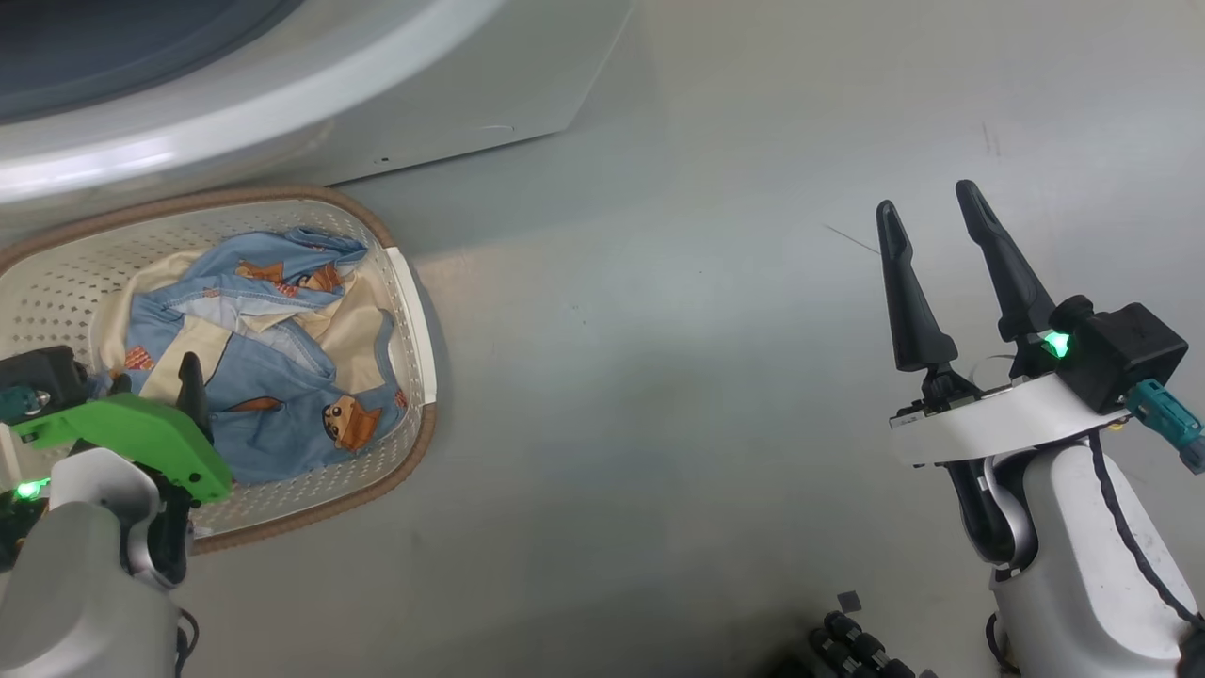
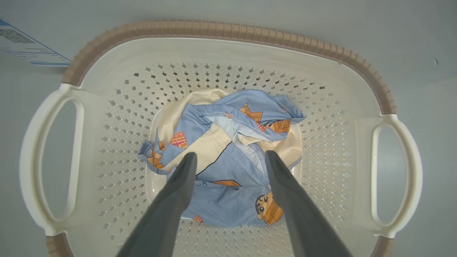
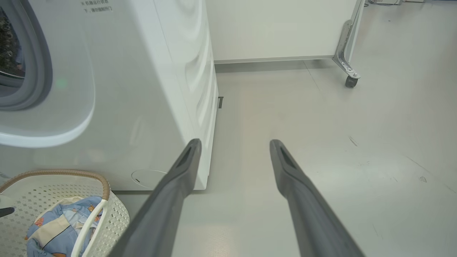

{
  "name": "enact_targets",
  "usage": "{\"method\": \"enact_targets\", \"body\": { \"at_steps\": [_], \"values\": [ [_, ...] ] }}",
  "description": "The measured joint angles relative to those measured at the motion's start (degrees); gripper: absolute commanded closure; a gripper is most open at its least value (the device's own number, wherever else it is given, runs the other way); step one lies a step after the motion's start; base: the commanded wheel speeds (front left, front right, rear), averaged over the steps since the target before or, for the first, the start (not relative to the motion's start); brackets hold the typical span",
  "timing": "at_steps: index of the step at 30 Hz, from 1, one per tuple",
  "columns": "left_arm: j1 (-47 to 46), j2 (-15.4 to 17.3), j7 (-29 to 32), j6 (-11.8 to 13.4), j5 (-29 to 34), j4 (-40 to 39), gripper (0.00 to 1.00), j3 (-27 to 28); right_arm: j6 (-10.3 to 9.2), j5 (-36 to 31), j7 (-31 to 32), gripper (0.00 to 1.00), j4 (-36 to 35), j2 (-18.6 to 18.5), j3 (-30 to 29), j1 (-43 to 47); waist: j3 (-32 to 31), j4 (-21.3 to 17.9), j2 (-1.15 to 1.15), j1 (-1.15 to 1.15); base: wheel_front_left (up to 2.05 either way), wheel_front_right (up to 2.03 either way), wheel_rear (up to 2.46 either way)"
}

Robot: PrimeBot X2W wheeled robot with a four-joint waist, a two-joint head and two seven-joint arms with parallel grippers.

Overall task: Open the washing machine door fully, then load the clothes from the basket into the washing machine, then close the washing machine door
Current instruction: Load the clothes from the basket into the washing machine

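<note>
Clothes (image 2: 232, 200) lie bunched in the basket (image 2: 228, 30), so I hold my left fingers (image 2: 178, 192) wide just above them, ready to grab. My right fingers (image 1: 908, 301) hang wide, off to the side.

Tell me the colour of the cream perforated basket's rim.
Brown woven-look rim; best in the left wrist view.

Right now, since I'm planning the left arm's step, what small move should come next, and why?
Probably lower the left gripper straight down onto the clothes: its fingers stand open above the pile in the basket, with nothing held yet.
</note>
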Motion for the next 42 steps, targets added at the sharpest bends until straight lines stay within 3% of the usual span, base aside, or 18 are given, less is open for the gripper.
{"method": "enact_targets", "body": {
  "at_steps": [11,42],
  "values": [
    [-6.85,0.59,0.46,1.48,-0.21,5.65,0.0,1.94,0.01,-0.35,0.0,0.0,-0.45,-0.83,-0.11,-1.37,4.52,0.54,0.0,0.0,0.0,0.0,0.0],
    [-19.9,2.65,-0.88,2.04,-0.79,17.0,0.0,3.74,0.01,-0.88,0.0,0.0,-2.82,-1.66,-1.31,-4.31,15.74,0.26,0.0,0.0,0.0,0.0,0.0]
  ]
}}
